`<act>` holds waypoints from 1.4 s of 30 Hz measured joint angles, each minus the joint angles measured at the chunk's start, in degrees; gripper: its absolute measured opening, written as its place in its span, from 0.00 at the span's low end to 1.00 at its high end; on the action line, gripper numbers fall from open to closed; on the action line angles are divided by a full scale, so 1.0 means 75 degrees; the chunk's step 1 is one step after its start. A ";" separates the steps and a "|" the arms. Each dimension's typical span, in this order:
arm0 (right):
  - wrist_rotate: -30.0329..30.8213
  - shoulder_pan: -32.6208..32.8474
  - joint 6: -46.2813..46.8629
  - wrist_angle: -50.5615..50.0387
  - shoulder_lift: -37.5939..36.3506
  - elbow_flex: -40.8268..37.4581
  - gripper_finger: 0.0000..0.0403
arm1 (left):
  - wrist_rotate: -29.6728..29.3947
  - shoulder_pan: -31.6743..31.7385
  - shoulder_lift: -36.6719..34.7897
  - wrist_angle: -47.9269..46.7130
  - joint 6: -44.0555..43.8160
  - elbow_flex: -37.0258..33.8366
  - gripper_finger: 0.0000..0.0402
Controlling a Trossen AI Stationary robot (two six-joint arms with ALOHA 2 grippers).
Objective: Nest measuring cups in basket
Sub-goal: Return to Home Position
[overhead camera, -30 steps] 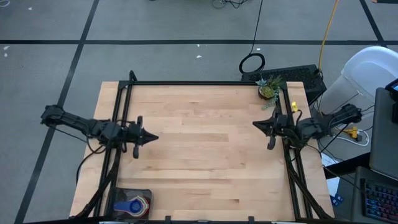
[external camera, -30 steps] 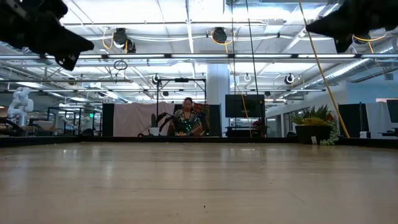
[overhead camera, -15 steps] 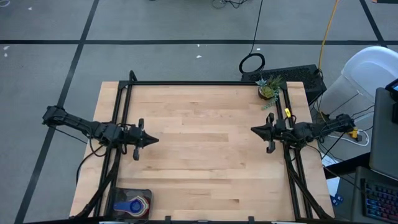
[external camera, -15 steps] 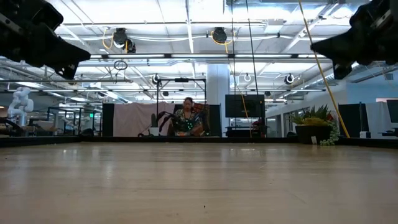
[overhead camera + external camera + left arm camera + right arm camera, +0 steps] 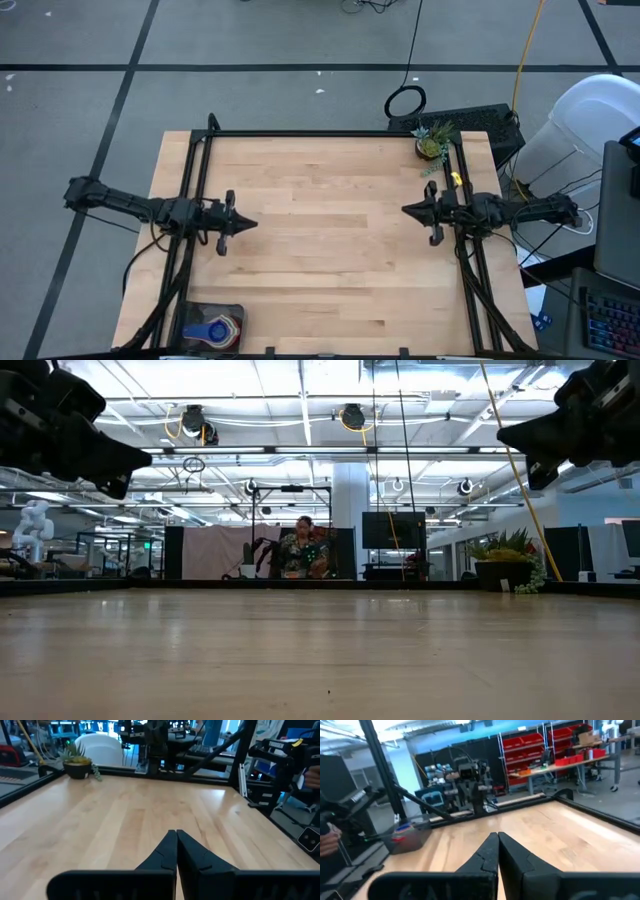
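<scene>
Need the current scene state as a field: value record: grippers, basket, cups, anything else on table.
left gripper: shut, empty, raised over the left side of the table
right gripper: shut, empty, raised over the table's right side
basket: table corner at the high view's bottom left
measuring cups: nested inside basket, a blue one showing on top
other: potted plant at the opposite corner

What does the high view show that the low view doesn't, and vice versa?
Only the high view shows the basket holding the nested measuring cups, at a table corner on the left arm's side. Only the low view shows a seated person in the room behind. Both show the wooden table, with the left end effector and right end effector held above it.
</scene>
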 joint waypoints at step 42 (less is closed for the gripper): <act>0.0174 -0.0017 0.0164 -0.0235 0.0314 -0.0017 0.00 | 0.1735 0.1098 -0.0432 0.0743 0.0456 0.0007 0.01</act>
